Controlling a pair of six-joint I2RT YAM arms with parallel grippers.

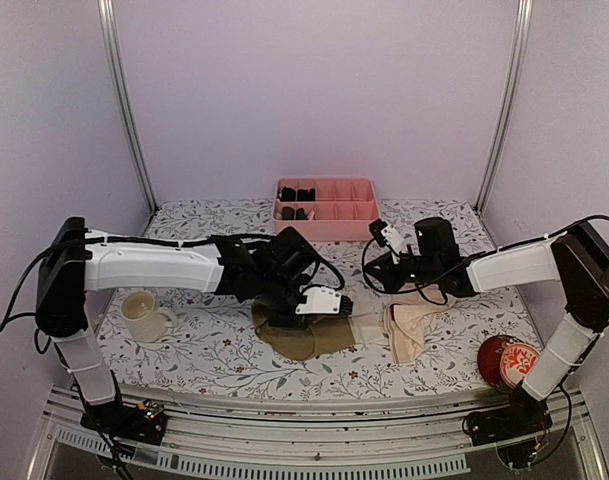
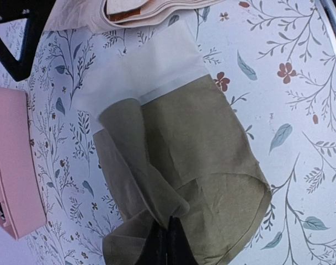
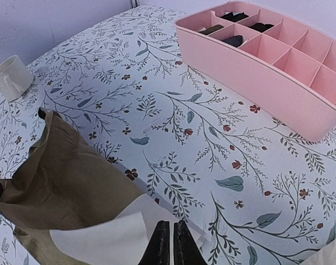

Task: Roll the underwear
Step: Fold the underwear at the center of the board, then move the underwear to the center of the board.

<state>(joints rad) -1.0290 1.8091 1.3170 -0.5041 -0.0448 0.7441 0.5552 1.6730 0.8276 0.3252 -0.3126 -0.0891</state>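
Olive-brown in the pinch: clamping the left gripper (image 2: 168, 232) shut on a raised fold of the olive-brown underwear (image 2: 212, 143), jaws pressing together with cloth between them. Lifting that fold off the table (image 3: 212, 143) at the six o'clock end of the left wrist view, probably for turning it over the flat part and starting the roll. Leaving the rest spreading toward twelve o'clock and ending in the flat cream-white part (image 2: 145, 66).

Holding the right gripper (image 3: 170, 229) at that cream end, fingers just starting to open. Possibly catching the cream edge, possibly only hovering over it; not managing to tell which from the wrist view. Judging by the placing, staying above the far end rather than pinning it to the table.

Moving outward in the top view:
- Finding the peach-beige underwear (image 1: 414, 330) at three o'clock of the olive garment, touching its cream end, loosely folded and waiting its turn.
- Finding the pink tray (image 1: 329, 230) at twelve o'clock, apart from both garments, presumably awaiting finished rolls.
- Passing the mug (image 1: 142, 312) at nine o'clock, well apart.

Reckoning the rolling as barely beginning on one piece and not yet beginning on the other.
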